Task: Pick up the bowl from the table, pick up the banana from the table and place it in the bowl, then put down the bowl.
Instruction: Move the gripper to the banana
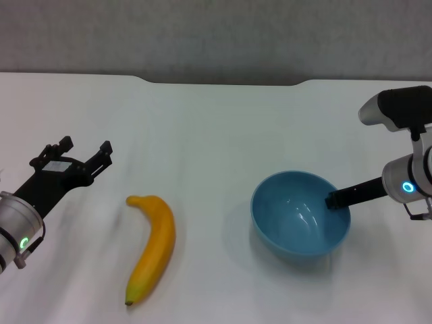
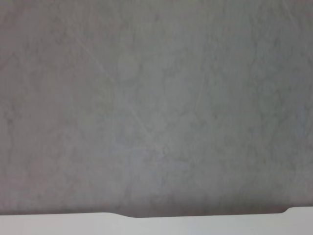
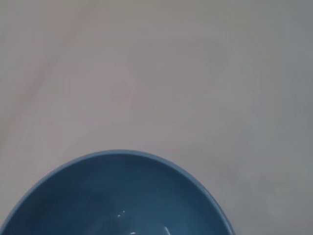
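The light-blue bowl [image 1: 300, 214] is at the right of the white table [image 1: 202, 128], its glossy inside facing up. My right gripper [image 1: 337, 199] reaches in from the right and is closing at the bowl's right rim, with one black finger showing inside the rim. The right wrist view shows the bowl [image 3: 117, 196] from close by. The yellow-orange banana [image 1: 152, 246] lies on the table left of the bowl, stem at its far end. My left gripper [image 1: 86, 146] is open and empty, above the table to the left of the banana and apart from it.
The table's far edge has a shallow notch [image 1: 223, 82] against a grey wall [image 1: 216, 34]. The left wrist view shows only that wall [image 2: 156, 98] and the table's far edge [image 2: 49, 225]. The right wrist view shows bare table [image 3: 146, 73] beyond the bowl.
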{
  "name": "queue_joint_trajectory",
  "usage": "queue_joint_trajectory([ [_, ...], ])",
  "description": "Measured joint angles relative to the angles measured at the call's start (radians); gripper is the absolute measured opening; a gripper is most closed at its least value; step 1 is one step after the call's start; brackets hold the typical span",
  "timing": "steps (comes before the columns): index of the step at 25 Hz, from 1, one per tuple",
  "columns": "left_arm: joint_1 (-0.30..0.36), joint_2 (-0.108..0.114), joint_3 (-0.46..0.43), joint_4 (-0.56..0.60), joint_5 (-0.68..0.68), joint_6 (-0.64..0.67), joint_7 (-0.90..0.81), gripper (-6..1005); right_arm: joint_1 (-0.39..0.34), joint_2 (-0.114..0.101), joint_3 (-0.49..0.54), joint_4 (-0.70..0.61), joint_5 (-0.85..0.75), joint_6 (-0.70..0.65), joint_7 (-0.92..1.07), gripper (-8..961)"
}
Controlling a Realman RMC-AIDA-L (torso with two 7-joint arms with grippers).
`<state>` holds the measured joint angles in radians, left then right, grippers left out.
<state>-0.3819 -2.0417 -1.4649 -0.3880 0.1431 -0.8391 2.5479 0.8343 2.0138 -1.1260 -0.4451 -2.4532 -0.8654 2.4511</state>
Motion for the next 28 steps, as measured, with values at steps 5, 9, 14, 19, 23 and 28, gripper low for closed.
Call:
queue_joint_trajectory([
  [5, 0.0, 0.001, 0.003, 0.0, 0.0, 0.0, -0.007, 864, -0.001, 0.001, 0.002, 0.0, 0.001, 0.002, 0.002, 26],
  [9, -0.002, 0.01, 0.06, -0.034, 0.013, 0.03, -0.064, 863, -0.034, 0.002, 0.006, -0.032, 0.02, 0.001, 0.002, 26],
  [14, 0.079, 0.015, 0.092, -0.341, 0.223, 0.303, -0.153, 863, -0.082, 0.0, 0.002, -0.097, 0.042, -0.011, 0.005, 26],
  [19, 0.174, 0.026, 0.168, -0.664, 0.469, 0.594, -0.403, 863, -0.096, -0.001, 0.002, -0.118, 0.043, -0.022, 0.009, 26],
  [23, 0.179, 0.099, 0.316, -0.843, 0.579, 0.808, -0.645, 863, -0.109, -0.003, 0.002, -0.14, 0.043, -0.025, 0.011, 25],
  [28, 0.126, 0.212, 0.48, -0.956, 0.426, 0.994, -0.699, 862, -0.128, -0.003, 0.005, -0.188, 0.043, -0.046, 0.014, 25],
])
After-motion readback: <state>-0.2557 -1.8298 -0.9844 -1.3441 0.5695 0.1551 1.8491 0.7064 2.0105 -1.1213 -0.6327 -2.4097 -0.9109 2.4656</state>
